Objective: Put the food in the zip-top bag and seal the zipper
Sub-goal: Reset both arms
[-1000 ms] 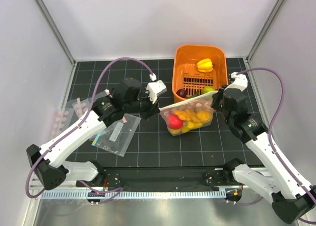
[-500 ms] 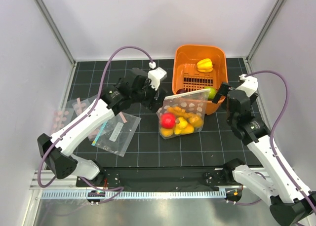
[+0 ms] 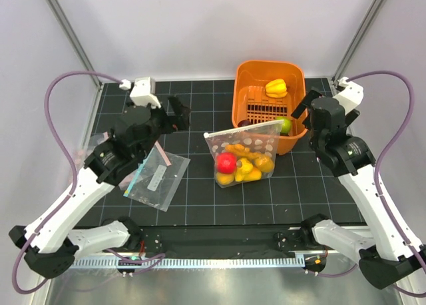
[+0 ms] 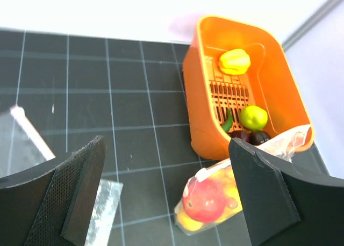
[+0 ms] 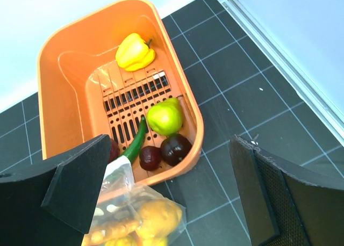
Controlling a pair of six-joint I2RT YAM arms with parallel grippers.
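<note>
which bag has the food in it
The dotted bag against the orange basket: it holds a red apple and yellow pieces. The teal-strip bag to its left lies flat and empty.

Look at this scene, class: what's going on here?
Two robot arms are bagging toy food. Both the left gripper and right gripper are open and hold nothing. The dotted bag, with an apple and yellow pieces inside, leans on the basket. A pepper, a lime and dark pieces lie in the basket. Whether the zipper is shut can't be told.
</note>
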